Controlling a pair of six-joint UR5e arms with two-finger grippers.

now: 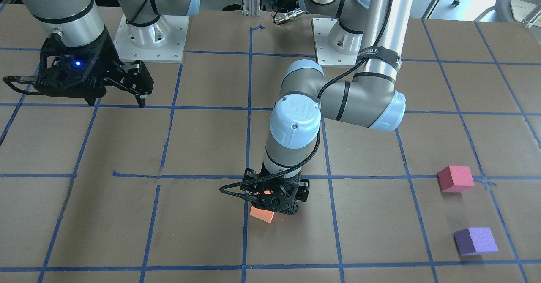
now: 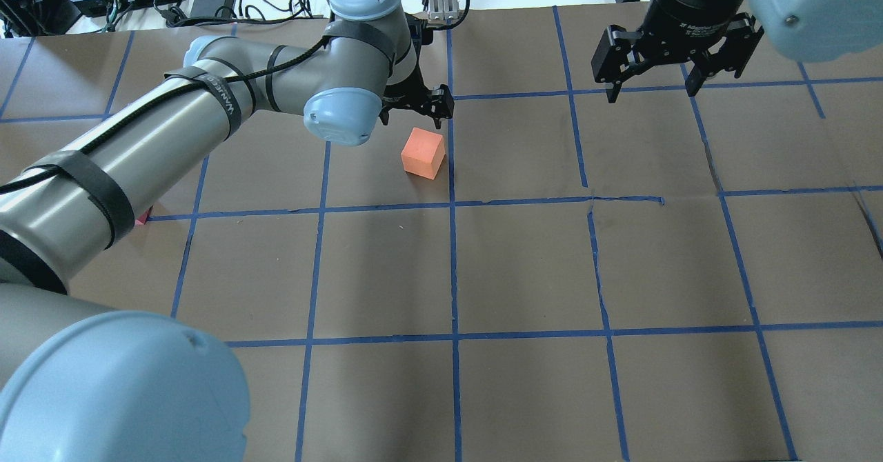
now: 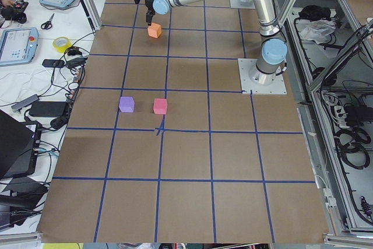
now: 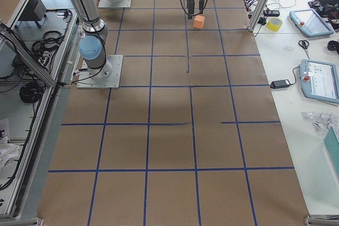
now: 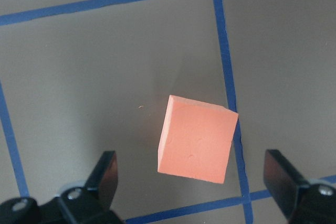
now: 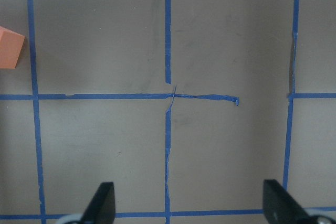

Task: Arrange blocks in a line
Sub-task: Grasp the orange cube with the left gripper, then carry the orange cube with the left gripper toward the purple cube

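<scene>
- left gripper (image 5: 191,171) hovers over the orange block (image 5: 197,139), jaws apart, holding nothing.
- right gripper (image 2: 648,79) hangs well away from the orange block, jaws likewise apart.
- the foam looks light and soft; pinch opposite flat faces gently, since it sits skewed to the jaws.
- the front view shows the pinkish-red block (image 1: 455,178) and purple block (image 1: 475,240) far from the orange block; overhead, the arm all but hides them.

The left arm (image 1: 374,17) and right arm (image 1: 63,8) are wearing silver-grey tubes and pale blue caps (image 1: 296,122) embossed with a logo. A black cable (image 1: 317,145) is running under lettered black straps (image 1: 378,55). The left end effector (image 5: 190,166) and right end effector (image 2: 651,94) are showing matte black fingers; white screw-holed plates (image 1: 127,50) are bearing the bases.
</scene>
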